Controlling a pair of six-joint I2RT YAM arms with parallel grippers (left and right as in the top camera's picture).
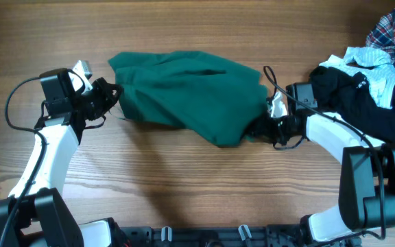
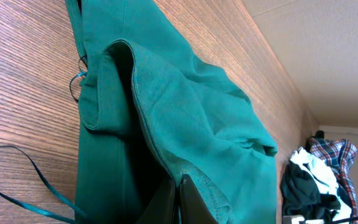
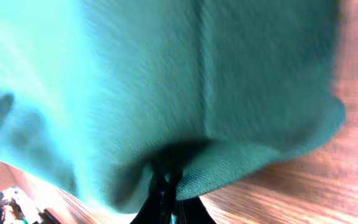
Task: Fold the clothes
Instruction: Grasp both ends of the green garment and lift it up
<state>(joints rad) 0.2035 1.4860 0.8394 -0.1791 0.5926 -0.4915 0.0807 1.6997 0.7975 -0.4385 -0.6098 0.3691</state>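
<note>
The right end effector [image 1: 264, 127] is pressed together on a thin fold at the near right edge of the green garment [image 1: 184, 92]. In its wrist view the tips [image 3: 165, 190] bite only a small lip of hem, so the likeliest failure is that this shallow pinch slips free once the cloth is pulled taut. The left end effector [image 1: 112, 92] is likewise pinched shut on the garment's left edge, its fingertips [image 2: 179, 196] buried in layered fabric. It may be holding more than one layer, which would drag a crease into the fold. The garment hangs partly lifted between the two, its left end held well above the desk, so any lift made unevenly would probably twist it rather than spread it. Just right of the garment sit the black garment [image 1: 352, 92], the white piece [image 1: 369, 60] and the plaid shirt [image 1: 393, 31], close enough for the right forearm to catch them in a sweep. Both arms reach in low from the near desk edge, elbows bent, wrists turned inward toward the garment.
</note>
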